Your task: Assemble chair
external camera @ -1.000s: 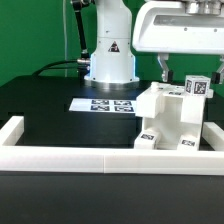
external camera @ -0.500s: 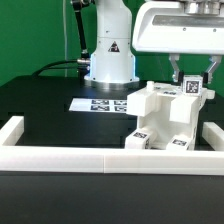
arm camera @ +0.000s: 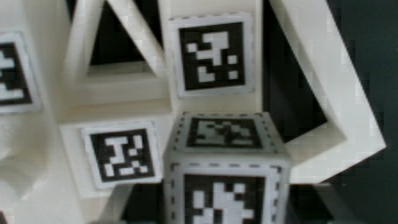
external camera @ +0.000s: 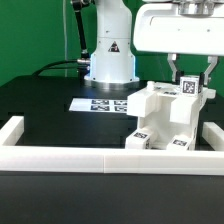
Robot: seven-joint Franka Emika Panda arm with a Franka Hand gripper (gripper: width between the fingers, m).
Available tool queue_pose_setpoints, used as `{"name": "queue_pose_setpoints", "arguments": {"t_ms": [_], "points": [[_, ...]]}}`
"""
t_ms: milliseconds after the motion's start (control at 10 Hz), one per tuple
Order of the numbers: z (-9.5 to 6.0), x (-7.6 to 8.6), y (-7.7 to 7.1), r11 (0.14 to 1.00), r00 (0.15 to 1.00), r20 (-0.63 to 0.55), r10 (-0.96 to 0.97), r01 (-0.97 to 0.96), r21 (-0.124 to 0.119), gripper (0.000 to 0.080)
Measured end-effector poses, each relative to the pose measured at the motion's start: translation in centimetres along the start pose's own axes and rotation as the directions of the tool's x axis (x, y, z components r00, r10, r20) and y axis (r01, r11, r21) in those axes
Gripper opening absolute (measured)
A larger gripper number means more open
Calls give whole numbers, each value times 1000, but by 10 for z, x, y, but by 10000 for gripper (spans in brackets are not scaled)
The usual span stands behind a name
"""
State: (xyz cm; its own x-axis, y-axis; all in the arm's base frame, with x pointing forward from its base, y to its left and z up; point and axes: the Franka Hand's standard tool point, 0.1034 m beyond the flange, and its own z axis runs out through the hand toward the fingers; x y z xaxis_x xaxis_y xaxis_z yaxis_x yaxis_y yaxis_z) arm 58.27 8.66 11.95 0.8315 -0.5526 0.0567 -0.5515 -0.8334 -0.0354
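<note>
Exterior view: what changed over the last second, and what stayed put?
The claw closed from wide open onto the tagged post at the top of the chair, taking hold of it. The chair shifted slightly toward the exterior view's left as the claw closed. The marker board and white border rail stayed where they were.

Your black table (external camera: 40, 105) carries the marker board (external camera: 102, 104) at frame centre, the chair (external camera: 165, 122) at right, and the white rail (external camera: 100, 160) along the bottom.

Green backdrop (external camera: 30, 40), black tabletop (external camera: 45, 118), white border rail (external camera: 70, 160), marker board (external camera: 100, 103), even light
</note>
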Motion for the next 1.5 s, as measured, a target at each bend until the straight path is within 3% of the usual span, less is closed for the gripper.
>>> {"name": "queue_pose_setpoints", "arguments": {"t_ms": [300,700,1000,1200,1300,1400,1500], "points": [[0,0,1,971,971,20,237,-237,18,285],[1,0,0,857,857,31,514,-515,18,285],[1,4,3,740,740,35,672,-673,16,285],[1,4,3,745,745,35,667,-667,16,285],[1,4,3,763,763,34,645,-646,17,478],[0,3,1,773,773,35,633,-634,17,598],[0,3,0,830,830,29,557,-558,18,634]]}}
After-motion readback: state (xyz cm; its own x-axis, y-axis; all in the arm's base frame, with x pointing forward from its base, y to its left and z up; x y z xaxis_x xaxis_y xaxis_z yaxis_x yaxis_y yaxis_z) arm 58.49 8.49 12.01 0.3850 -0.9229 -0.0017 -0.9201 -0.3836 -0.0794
